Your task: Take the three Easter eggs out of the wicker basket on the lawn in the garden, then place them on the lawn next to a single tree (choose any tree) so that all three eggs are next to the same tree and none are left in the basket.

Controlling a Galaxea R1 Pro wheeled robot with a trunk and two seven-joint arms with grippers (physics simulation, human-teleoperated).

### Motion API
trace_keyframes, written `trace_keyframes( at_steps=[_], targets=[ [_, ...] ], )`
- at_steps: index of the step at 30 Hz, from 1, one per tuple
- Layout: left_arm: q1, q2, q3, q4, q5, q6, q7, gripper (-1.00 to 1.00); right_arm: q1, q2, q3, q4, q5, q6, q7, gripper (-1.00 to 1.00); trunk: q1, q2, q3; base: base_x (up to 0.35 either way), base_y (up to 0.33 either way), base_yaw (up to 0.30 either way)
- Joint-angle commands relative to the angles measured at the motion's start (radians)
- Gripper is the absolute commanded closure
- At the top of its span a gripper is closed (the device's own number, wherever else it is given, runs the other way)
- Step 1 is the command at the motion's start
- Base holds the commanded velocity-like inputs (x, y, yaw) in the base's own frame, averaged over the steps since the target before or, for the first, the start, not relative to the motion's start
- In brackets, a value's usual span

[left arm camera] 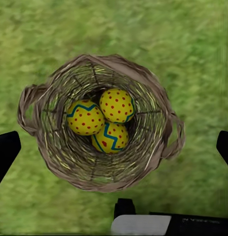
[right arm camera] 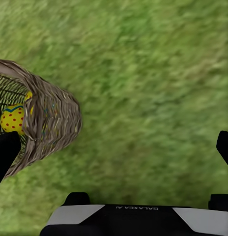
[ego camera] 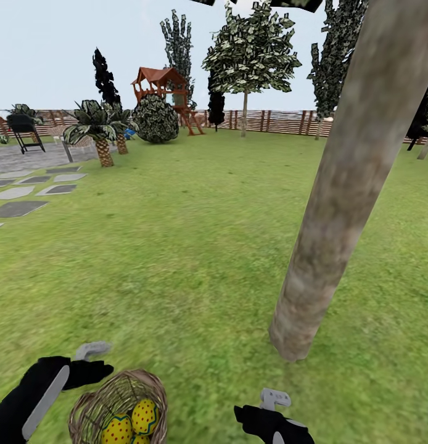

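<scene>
- In the head view we see the wicker basket [ego camera: 118, 410] on the lawn [ego camera: 195, 246] at the lower edge of the picture, between our two arms, with the eggs [ego camera: 131, 422] partly cut off by the frame.
- The left wrist view gives what the head view cannot — the basket [left arm camera: 99, 123] straight from above, with all three eggs [left arm camera: 106, 120] clustered in its bottom and touching one another.
- The right wrist view catches the basket's side wall [right arm camera: 45, 123] and one egg [right arm camera: 12, 119] through the weave; most of it is open grass [right arm camera: 153, 88].
- The basket stands upright, mouth to the sky. From above, two eggs lie with their long axes slanted; the dotted one looks nearly round, so we cannot tell its axis.
- The tree [ego camera: 349, 179] rises to the right of the basket, its trunk leaning, its foot on the grass near our right arm.
- Our left gripper [left arm camera: 114, 147] hangs above the basket, fingers [left arm camera: 5, 150] spread wide and released.
- Our right gripper [right arm camera: 114, 147] is over grass just beside the basket, fingers [right arm camera: 224, 145] likewise apart, grasping nothing.
- Open lawn runs far ahead to the fence [ego camera: 269, 120]; stepping stones [ego camera: 29, 191] and a palm [ego camera: 100, 132] lie well off to the left.
</scene>
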Motion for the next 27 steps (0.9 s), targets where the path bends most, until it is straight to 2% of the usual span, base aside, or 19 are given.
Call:
trace_keyframes(
  at_steps=[1,4,5,6,8,11,15,27],
  targets=[
    [-0.048,-0.008,-0.008,0.086,0.0,-0.002,-0.018,-1.0,-0.001,-0.001,0.001,-0.002,-0.009,0.004,-0.007,-1.0,0.0,-0.001,-0.001,0.0,0.0,0.0],
    [-0.133,-0.017,-0.037,0.252,-0.001,-0.05,-0.051,-1.0,-0.001,-0.001,0.001,-0.002,-0.009,0.004,-0.007,-1.0,0.0,-0.001,-0.001,0.0,0.0,0.0],
    [-0.17,-0.02,-0.05,0.333,-0.001,-0.082,-0.062,-1.0,-0.001,-0.001,0.001,-0.002,-0.009,0.004,-0.007,-1.0,0.0,-0.001,-0.001,0.0,0.0,0.0],
    [-0.22,-0.022,-0.061,0.451,0.0,-0.129,-0.07,-1.0,-0.001,0.0,0.001,-0.002,-0.009,0.004,-0.007,-1.0,0.0,-0.001,-0.001,0.0,0.0,0.0],
    [-0.256,-0.026,-0.068,0.542,-0.001,-0.183,-0.075,-1.0,-0.001,0.0,0.003,-0.002,-0.009,0.004,-0.007,-1.0,0.0,-0.001,-0.001,0.0,0.0,0.0],
    [-0.277,-0.031,-0.081,0.607,-0.001,-0.235,-0.078,-1.0,-0.001,0.001,0.003,-0.002,-0.009,0.004,-0.007,-1.0,0.0,-0.001,-0.001,0.0,0.0,0.0],
    [-0.287,-0.032,-0.095,0.638,-0.001,-0.264,-0.08,-1.0,-0.001,0.001,0.004,-0.002,-0.009,0.004,-0.006,-1.0,0.0,-0.001,-0.001,0.0,0.0,0.0],
    [-0.292,-0.029,-0.104,0.654,-0.001,-0.316,-0.08,-1.0,-0.001,0.002,0.004,-0.002,-0.009,0.004,-0.006,-1.0,0.0,-0.001,-0.001,0.0,0.0,0.0]
  ],
)
